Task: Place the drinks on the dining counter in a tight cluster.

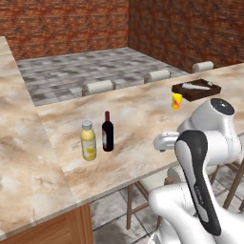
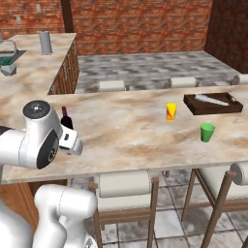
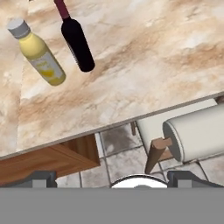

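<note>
Over on the left of the dining surface [image 1: 143, 119], the stubby yellow juice bottle [image 1: 88, 141] stands upright with its pale cap on, back from the near edge. Just beside it, on its right, stands the tall dark wine bottle [image 1: 107, 132] with the red neck; the two are close together, but I cannot tell whether they touch. From the hand camera both show from above, the juice bottle [image 3: 40, 54] at the upper left and the wine bottle [image 3: 76, 40] next to it, with bare marbled stone stretching away to the right of them.

The white arm [image 1: 200, 157] rises in front of the surface's near edge, right of the bottles. Its tool [image 3: 111, 178] hangs out past that edge, over the tiled floor and a round cushioned stool [image 3: 192, 131]; the two dark finger tips sit far apart at the bottom corners of the hand view, so the tool is wide open with nothing between them.

Further right on the surface stands a small yellow cup [image 1: 177, 101], and behind it a dark tray [image 1: 196, 89] with something pale lying in it. From the other side, a small green cup [image 2: 207, 132] stands nearer the front edge, right of the yellow cup [image 2: 171, 111]. More stools [image 1: 99, 86] line the far edge.
</note>
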Available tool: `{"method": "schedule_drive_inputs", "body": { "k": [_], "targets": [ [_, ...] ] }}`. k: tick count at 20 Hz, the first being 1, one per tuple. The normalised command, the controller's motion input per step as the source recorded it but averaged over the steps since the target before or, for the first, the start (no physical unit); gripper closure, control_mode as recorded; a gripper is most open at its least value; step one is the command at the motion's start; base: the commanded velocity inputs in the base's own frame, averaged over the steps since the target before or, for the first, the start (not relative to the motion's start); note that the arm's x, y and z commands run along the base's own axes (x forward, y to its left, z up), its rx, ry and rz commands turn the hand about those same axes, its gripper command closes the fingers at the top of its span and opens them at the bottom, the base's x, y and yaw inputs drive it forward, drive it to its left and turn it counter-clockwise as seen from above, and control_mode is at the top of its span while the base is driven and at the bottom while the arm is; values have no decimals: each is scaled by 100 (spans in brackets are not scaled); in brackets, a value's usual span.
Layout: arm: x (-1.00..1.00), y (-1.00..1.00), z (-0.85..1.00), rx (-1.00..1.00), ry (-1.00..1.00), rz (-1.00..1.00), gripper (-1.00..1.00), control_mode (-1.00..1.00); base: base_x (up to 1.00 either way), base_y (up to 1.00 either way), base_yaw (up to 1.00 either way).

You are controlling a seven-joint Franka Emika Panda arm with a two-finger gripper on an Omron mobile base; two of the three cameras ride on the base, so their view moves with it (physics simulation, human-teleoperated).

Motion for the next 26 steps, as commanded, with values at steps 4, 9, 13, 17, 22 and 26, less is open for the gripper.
{"method": "schedule_drive_inputs", "body": {
  "k": [4,9,13,17,22,26],
  "targets": [
    [0,0,-4,0,0,-1,-100,-100,0,0,0],
    [0,0,0,0,0,0,-100,-100,0,0,0],
    [-8,0,0,0,-2,0,-100,-100,0,0,0],
    [-8,0,0,0,-2,0,-100,100,-53,0,0],
    [0,0,0,0,0,0,-100,100,-100,4,2],
    [0,0,0,0,0,0,-100,100,-67,76,11]
  ]
}}
